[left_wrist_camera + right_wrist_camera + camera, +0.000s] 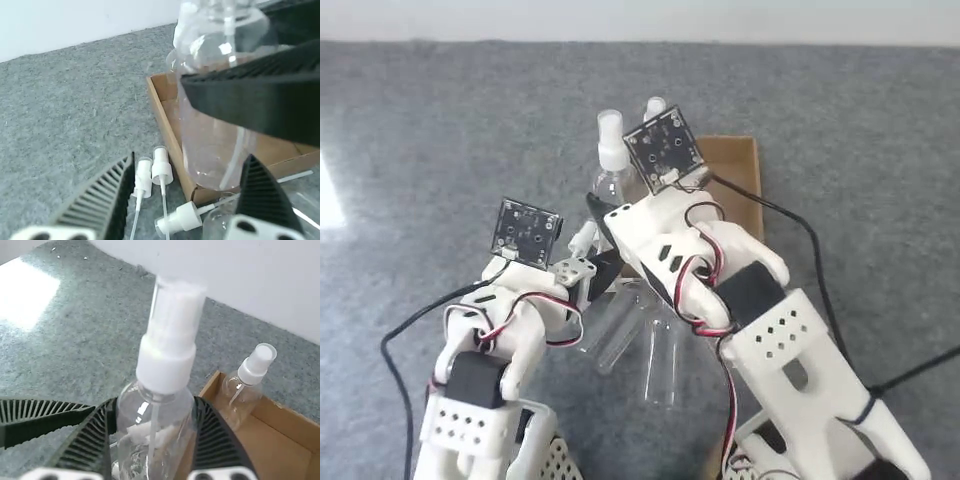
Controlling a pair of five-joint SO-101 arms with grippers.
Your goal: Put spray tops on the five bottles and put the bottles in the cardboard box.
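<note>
Clear plastic, the capped bottle (150,410) is standing upright, spray top uppermost, with the right gripper (154,445) clamping its fingers (85,442) around the body; it is hanging at one wall of the cardboard box (280,415), where a second bottle (247,380) is already standing, so the coming move is probably calling for a short carry over that wall and a straight lowering. The left gripper (190,165) is hovering lower, fingers spread and empty, with loose spray tops (161,170) lying on the counter (75,100) beneath.
</note>
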